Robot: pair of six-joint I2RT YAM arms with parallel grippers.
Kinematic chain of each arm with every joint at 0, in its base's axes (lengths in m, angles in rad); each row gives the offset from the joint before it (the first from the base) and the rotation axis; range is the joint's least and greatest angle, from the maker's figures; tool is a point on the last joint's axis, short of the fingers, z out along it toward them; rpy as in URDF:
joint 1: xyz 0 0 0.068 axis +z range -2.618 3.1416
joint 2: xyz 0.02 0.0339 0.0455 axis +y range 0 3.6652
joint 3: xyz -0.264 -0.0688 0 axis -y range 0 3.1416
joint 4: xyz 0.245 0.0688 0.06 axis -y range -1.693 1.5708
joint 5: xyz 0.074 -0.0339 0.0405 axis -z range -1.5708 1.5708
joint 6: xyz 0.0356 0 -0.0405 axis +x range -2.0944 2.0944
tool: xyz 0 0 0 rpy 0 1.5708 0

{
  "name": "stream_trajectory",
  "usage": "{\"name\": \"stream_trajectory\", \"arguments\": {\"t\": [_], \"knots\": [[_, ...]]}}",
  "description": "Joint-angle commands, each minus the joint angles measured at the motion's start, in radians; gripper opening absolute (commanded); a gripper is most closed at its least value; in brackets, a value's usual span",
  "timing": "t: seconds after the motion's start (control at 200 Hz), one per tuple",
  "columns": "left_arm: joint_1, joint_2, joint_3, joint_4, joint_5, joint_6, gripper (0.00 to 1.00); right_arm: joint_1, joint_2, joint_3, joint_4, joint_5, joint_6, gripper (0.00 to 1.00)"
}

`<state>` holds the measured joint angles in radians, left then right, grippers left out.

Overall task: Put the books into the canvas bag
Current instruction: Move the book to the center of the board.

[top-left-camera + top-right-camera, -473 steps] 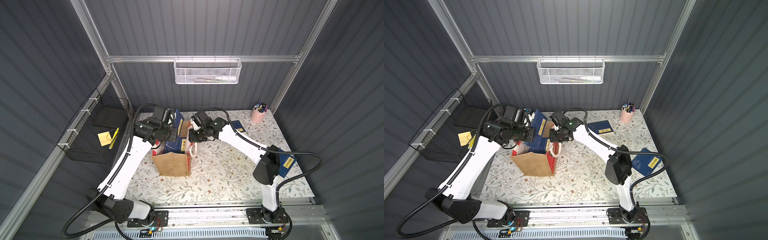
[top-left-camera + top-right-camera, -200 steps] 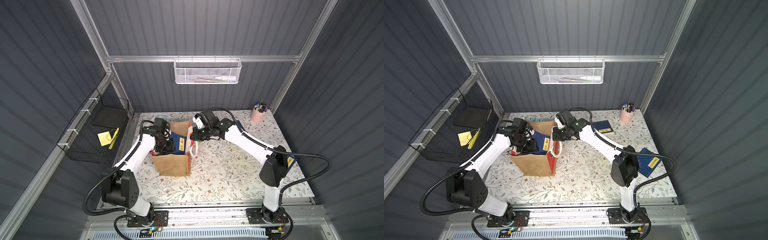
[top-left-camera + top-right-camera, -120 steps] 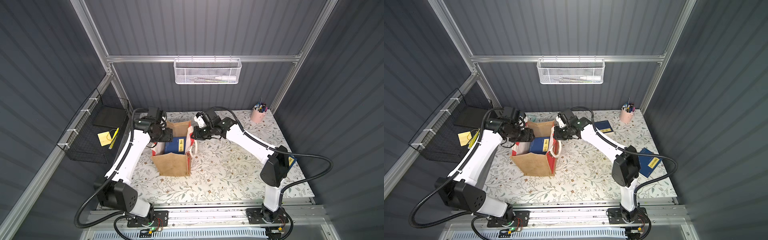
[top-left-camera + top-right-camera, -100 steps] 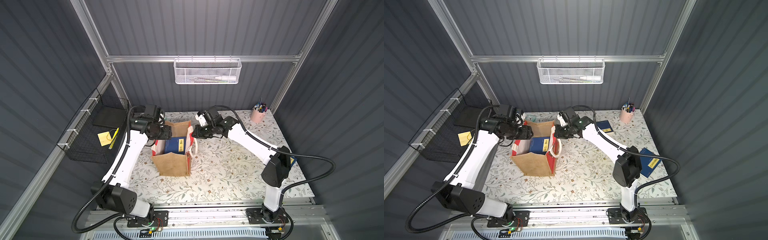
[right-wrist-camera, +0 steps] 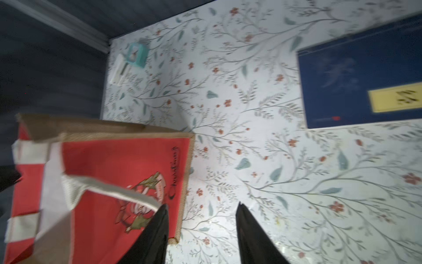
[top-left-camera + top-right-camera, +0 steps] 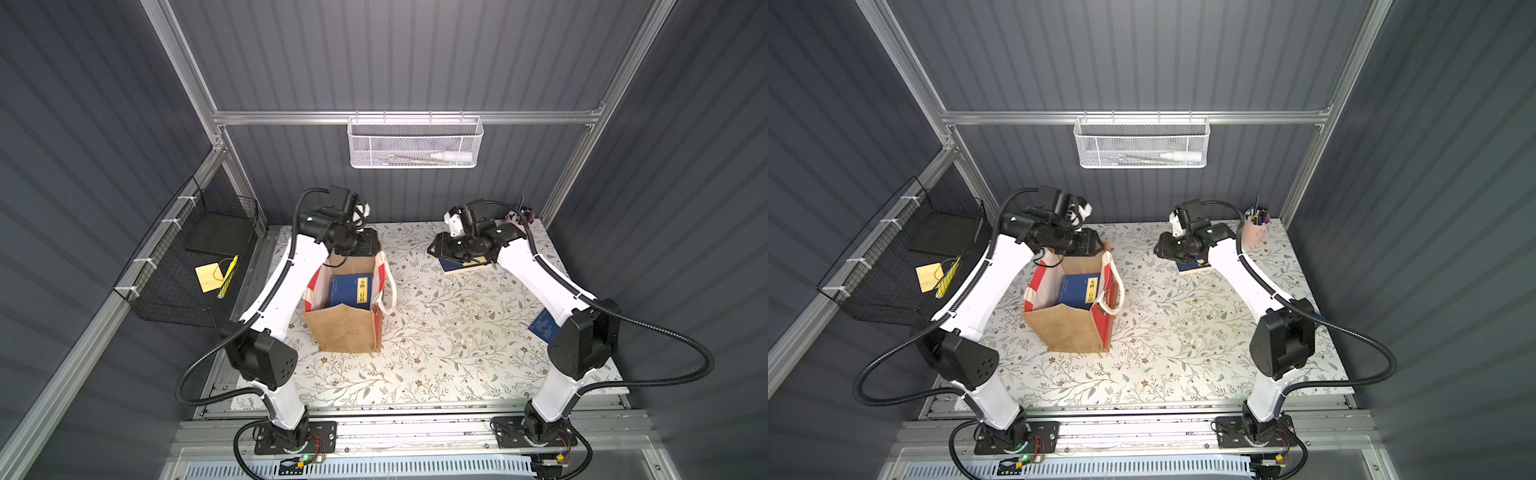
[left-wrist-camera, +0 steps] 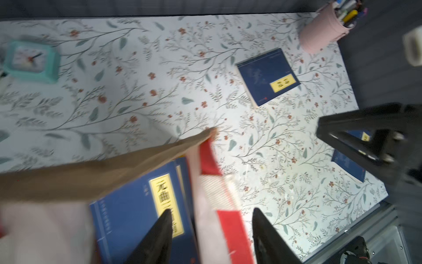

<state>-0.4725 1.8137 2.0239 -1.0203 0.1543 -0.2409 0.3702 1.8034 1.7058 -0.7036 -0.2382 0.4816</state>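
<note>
books [image 6: 1190,266] left out on the desk [image 6: 436,353] are the job. the right pincer [image 5: 202,204] hangs over bare desk with its jaws apart and nothing between them. just beside it, under the right arm [image 6: 528,270], lies the far book [image 6: 457,265], flat, navy, yellow label up, with a pale page edge showing along its near side. i'd say picking this one up is the step in hand. it lies flush on the desk, so a straight drop would only press on the cover. better to come in low at the page edge and work one finger under, or tip a corner up first. close only once the cover sits well between the jaws.

across from it the left pincer [image 7: 212,209] hovers above the back rim of the bag [image 6: 345,332], jaws also apart and empty. the bag stands upright and open, left of the desk's middle, with a handle [image 6: 388,291] flopped over its right side. inside, the packed book [image 6: 349,289] shows its label. the next one should go in at a slant beside it, clear of that handle, and the left pincer could steady the rim.

further out, the edge book [image 6: 540,326] lies near the desk's right edge, partly hidden by that arm's elbow.
</note>
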Motion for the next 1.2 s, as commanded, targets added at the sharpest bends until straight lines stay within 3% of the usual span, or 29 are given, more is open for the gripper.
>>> {"name": "stream_trajectory", "arguments": {"t": [0.0, 0.225, 0.39, 0.605, 0.981, 1.196], "knots": [[-0.069, 0.093, 0.105, 0.034, -0.007, -0.001, 0.56, -0.072, 0.059, 0.009, -0.040, 0.081, -0.056, 0.56], [-0.180, 0.337, 0.282, 0.102, -0.056, 0.047, 0.56, -0.183, 0.273, 0.181, -0.067, 0.131, -0.091, 0.59], [-0.184, 0.529, 0.414, 0.157, -0.036, 0.068, 0.59, -0.226, 0.460, 0.413, -0.126, 0.183, -0.116, 0.62], [-0.181, 0.671, 0.442, 0.316, -0.004, 0.088, 0.63, -0.273, 0.674, 0.681, -0.151, 0.243, -0.099, 0.68], [-0.140, 0.731, 0.403, 0.375, 0.079, 0.059, 0.64, -0.342, 0.845, 0.807, -0.022, 0.245, -0.029, 0.71], [-0.124, 0.722, 0.356, 0.386, 0.099, 0.048, 0.65, -0.345, 0.897, 0.812, 0.024, 0.143, -0.027, 0.71]]}}
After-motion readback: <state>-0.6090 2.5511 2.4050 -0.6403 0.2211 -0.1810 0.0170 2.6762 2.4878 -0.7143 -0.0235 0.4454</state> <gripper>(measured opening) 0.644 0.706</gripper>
